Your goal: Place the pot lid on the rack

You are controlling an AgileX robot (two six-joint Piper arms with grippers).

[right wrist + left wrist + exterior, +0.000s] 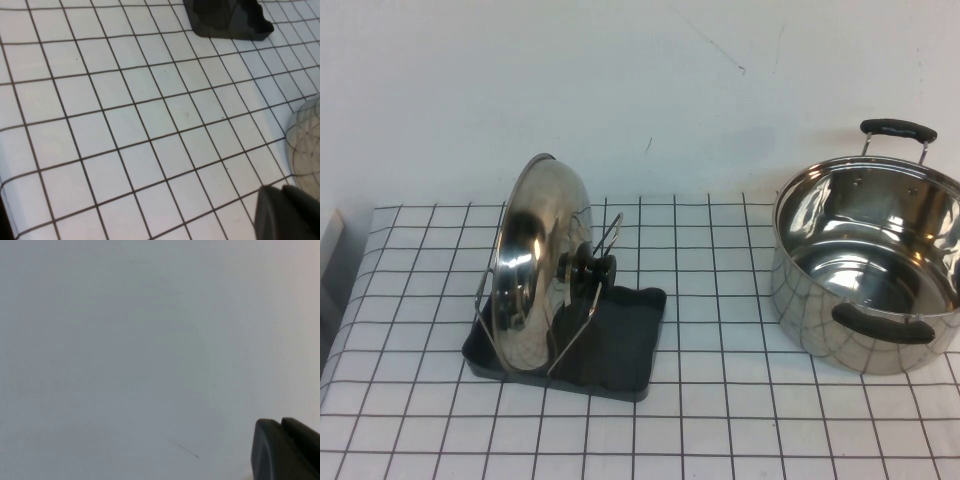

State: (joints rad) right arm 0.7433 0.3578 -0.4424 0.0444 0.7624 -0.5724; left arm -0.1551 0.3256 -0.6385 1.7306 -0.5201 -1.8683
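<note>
Pot lid (535,265) sits upright in rack (620,345): rigid, slick steel, grab the knob (590,268); left gripper (287,450) and right gripper (285,212) fingers closed, empty, both off the desk scene.

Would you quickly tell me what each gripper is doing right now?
Left gripper: closed, empty, away from the table.
Right gripper: closed, empty, above the table near the pot.

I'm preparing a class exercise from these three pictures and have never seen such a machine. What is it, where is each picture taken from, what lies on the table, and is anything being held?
It is a two-armed robot. The raised camera looks down at a gridded table: the pot lid stands on edge in the rack, with a steel pot to the right. The other pictures come from wrist cameras. The left tool faces a blank wall; the right tool hangs over the table. Both are shut and hold nothing.
</note>
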